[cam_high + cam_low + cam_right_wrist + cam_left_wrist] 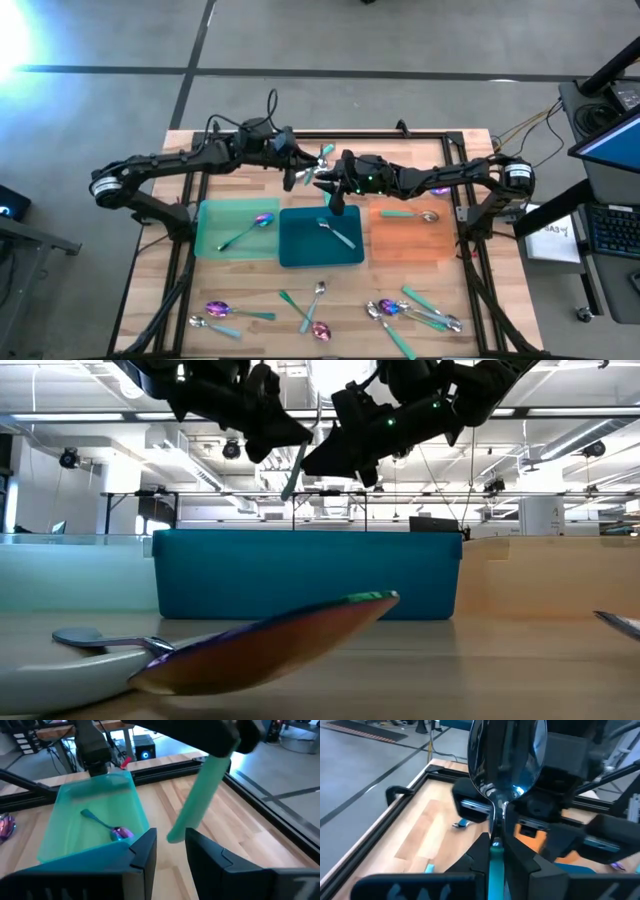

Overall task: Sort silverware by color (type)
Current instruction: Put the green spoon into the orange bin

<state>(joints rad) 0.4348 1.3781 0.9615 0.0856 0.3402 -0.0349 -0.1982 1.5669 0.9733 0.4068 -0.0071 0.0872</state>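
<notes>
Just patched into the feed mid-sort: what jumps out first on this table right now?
The two arms meeting above the dark teal tray: the left gripper holds a teal-handled silver spoon upright, while the right gripper sits open just under the handle end. Each tray holds one spoon; the light green tray has an iridescent purple-pink spoon. Unsorted spoons lie along the table's near edge.

Left gripper point(496, 851) clamps teal-handled spoon point(506, 762), shiny bowl up, over wooden table point(427, 827); right gripper point(555, 822) close behind.

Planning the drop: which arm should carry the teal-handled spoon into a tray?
Left. The left gripper is shut on the teal-handled spoon; the right gripper is open beside its handle, holding nothing.
</notes>
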